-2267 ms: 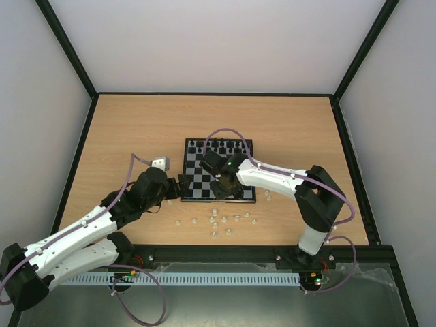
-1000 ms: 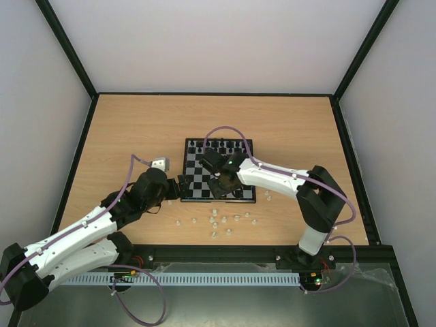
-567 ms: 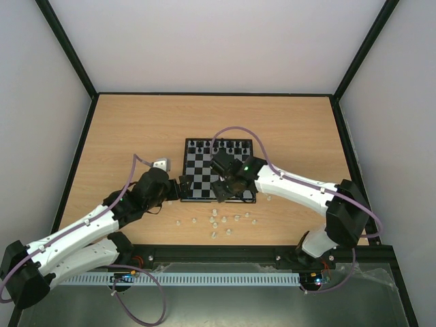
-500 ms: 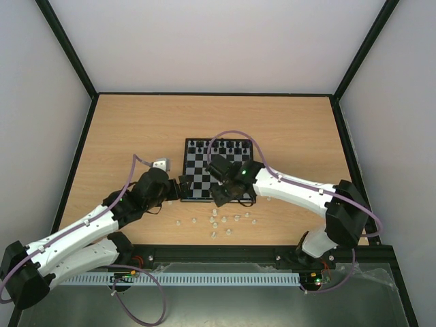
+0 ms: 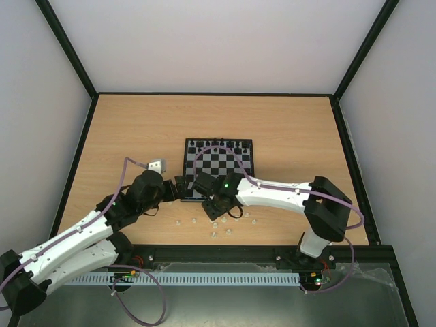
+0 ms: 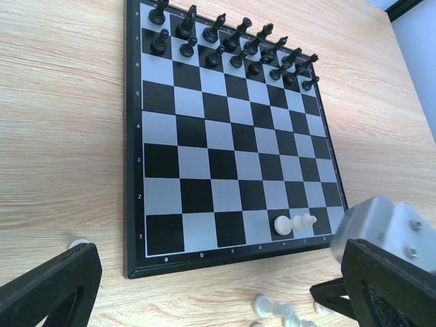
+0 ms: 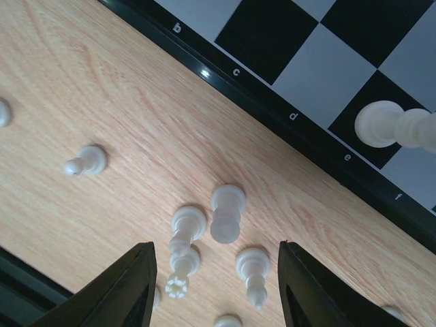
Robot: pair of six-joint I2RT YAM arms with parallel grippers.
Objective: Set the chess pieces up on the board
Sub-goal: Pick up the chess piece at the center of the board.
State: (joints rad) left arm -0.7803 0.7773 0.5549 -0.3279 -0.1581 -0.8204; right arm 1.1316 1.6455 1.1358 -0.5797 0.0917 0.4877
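Top view: board (image 5: pixel 225 165) at frame centre, flat on wooden table (image 5: pixel 136 129). Black pieces (image 5: pixel 218 144) in two rows along board's upper edge. Loose white pieces (image 5: pixel 221 221) scattered on wood just below board's lower edge. Right gripper (image 5: pixel 216 204) over them. Left gripper (image 5: pixel 179 188) beside board's lower left corner.

Left wrist view: left gripper (image 6: pixel 218 293) spread wide, nothing between fingers. One placed white piece (image 6: pixel 294 222) on bottom row, right of centre.

Right wrist view: right gripper (image 7: pixel 216 272) partly spread, holds nothing. Loose white pieces lie on wood at gap, lower centre. Board fills upper right.
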